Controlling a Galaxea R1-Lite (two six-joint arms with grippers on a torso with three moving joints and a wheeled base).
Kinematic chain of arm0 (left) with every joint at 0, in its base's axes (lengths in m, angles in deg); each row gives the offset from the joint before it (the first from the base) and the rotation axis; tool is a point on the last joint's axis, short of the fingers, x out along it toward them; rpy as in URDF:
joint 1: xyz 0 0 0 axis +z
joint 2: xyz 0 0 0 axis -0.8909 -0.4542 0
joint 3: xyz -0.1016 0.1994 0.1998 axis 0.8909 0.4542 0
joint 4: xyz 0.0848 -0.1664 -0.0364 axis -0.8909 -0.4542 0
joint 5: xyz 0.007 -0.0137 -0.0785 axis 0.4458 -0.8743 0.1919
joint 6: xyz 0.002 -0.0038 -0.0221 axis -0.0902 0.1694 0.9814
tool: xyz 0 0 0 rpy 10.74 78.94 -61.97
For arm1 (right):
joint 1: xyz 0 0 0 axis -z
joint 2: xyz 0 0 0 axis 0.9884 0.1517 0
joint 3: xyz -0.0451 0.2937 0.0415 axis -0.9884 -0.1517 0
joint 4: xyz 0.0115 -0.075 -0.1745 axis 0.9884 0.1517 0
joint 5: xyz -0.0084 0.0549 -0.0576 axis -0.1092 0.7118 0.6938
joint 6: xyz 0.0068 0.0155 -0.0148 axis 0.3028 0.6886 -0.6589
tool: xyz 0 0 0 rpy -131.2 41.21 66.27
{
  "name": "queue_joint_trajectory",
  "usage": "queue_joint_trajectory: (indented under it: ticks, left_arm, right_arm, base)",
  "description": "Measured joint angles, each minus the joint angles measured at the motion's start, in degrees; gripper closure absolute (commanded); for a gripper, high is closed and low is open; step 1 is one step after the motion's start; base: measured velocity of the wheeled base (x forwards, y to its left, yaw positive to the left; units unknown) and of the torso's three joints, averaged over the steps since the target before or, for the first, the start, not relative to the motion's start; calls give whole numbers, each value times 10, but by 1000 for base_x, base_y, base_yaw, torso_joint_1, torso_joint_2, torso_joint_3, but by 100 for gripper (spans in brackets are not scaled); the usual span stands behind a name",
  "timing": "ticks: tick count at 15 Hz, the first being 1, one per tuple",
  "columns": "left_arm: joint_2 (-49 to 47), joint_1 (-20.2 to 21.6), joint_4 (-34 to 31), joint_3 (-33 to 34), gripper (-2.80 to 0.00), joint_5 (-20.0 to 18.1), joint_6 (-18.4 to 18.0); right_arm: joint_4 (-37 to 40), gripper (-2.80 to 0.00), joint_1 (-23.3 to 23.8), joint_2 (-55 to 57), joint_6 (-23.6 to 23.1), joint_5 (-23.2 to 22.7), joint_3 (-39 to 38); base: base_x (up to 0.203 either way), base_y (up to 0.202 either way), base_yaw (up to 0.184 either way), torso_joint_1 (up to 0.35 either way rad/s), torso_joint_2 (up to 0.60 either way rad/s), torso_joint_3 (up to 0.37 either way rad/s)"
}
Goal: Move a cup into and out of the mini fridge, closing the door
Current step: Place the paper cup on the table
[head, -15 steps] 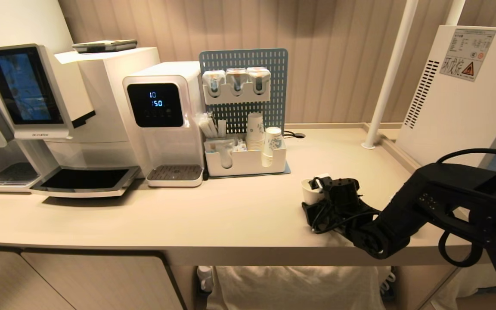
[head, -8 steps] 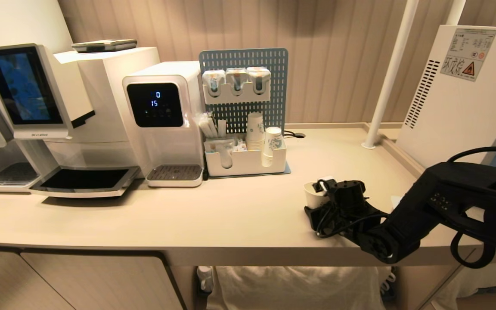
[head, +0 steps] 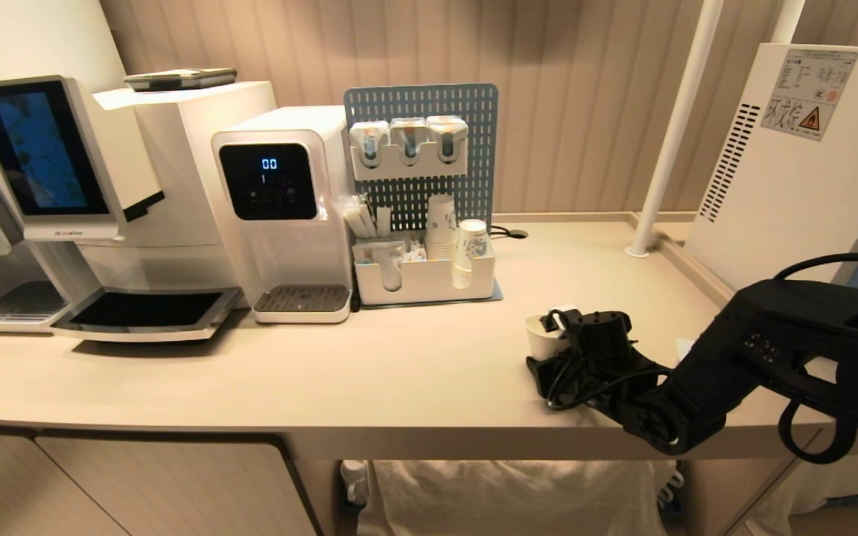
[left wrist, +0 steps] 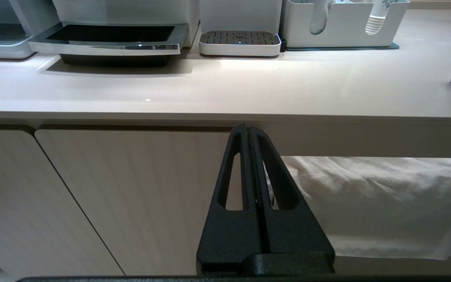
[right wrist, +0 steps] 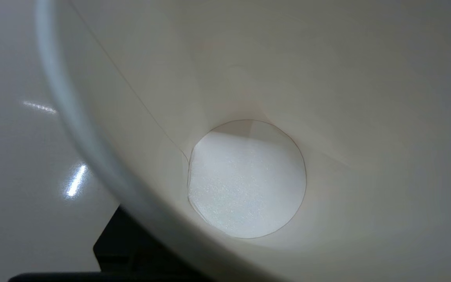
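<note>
Presently the cup (head: 541, 339) stands upright on the desk (head: 399, 372), long axis vertical, at the right hand (head: 559, 350), whose fingers sit part-spread around it; whether they grip it, cannot tell. Fridge (head: 794, 164) lies at about 2 o'clock from the cup, well apart. Left hand (left wrist: 249, 133) is pressed shut and empty below the desk edge, so the right is nearer.

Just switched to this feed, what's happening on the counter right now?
The right gripper is down at the cup, which stands upright and empty on the counter in front of the mini fridge. Whether its jaws grip the cup cannot be seen; one finger shows outside the rim. The left gripper is parked below the counter edge, jaws shut on nothing.
</note>
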Motion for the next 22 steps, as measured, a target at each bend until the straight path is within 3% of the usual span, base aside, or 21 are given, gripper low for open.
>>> queue_joint_trajectory:
  ticks: [5,11,17,22]
  left_arm:
    - [0,0,0,0,0,0,0]
    - [0,0,0,0,0,0,0]
    - [0,0,0,0,0,0,0]
    - [0,0,0,0,0,0,0]
  right_arm:
    - [2,-280,0,3,9,6,8]
    - [26,-280,0,8,56,35,41]
    - [104,-280,-1,1,65,36,92]
    - [97,-280,1,-23,78,36,48]
  base:
    - [0,0,0,0,0,0]
    - [0,0,0,0,0,0]
    - [0,0,0,0,0,0]
    - [0,0,0,0,0,0]
